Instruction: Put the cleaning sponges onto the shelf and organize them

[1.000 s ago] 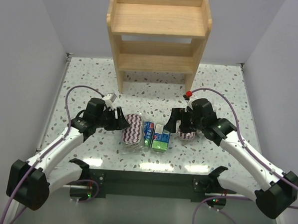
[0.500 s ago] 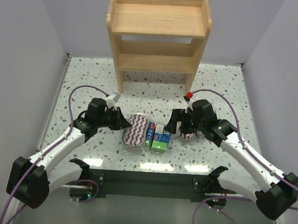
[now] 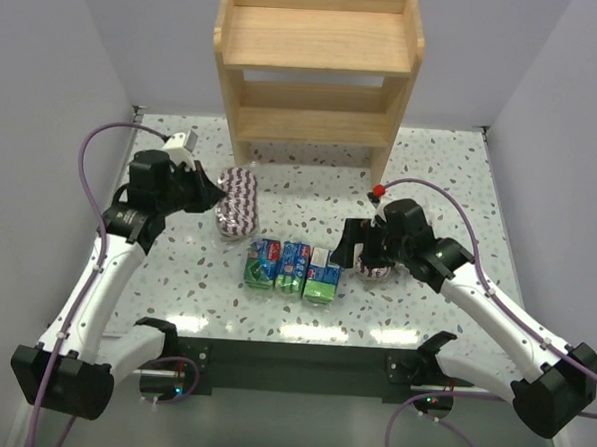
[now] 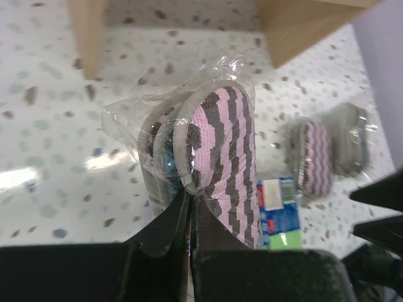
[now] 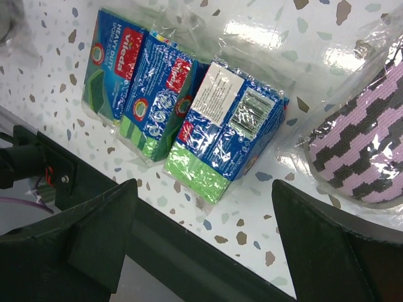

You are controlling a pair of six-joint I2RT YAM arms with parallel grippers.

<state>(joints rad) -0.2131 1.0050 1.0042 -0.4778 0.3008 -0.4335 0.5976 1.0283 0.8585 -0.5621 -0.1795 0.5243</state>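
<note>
- Got the left jaws pinched narrow on the left edge of a wrapped oval pad (image 4: 223, 157), with the purple-and-white zigzag face showing and crinkly clear plastic sticking out all round.
- Looks lifted clear of the tabletop (image 3: 451, 181) in the top view, up around 10 o'clock of the speckled surface.
- Puts it near 7 o'clock of the shelf (image 3: 318, 39), close to the left leg but apart from it.
- Seems to be more grey pad edges stacked behind the zigzag face inside the same wrap; can't tell how many.
- Got the shelf itself standing at 12 o'clock, right up at the far end of the tabletop.
- Spotted three green-and-blue packs (image 3: 292, 268) lined up side by side and touching, roughly 6 o'clock of the tabletop and well apart from the shelf.
- Found a second oval pad (image 3: 376, 270) lying just at 3 o'clock of that row, in its own shiny wrap.
- Got the right jaws spread wide and gripping nothing, hanging well above the spot where the 3 o'clock pack and the second pad meet.
- Shows both right fingers (image 5: 94, 239) dark and blurry in the wrist view, one each side of the packs.
- Neither finger touches the pad's wrap.
</note>
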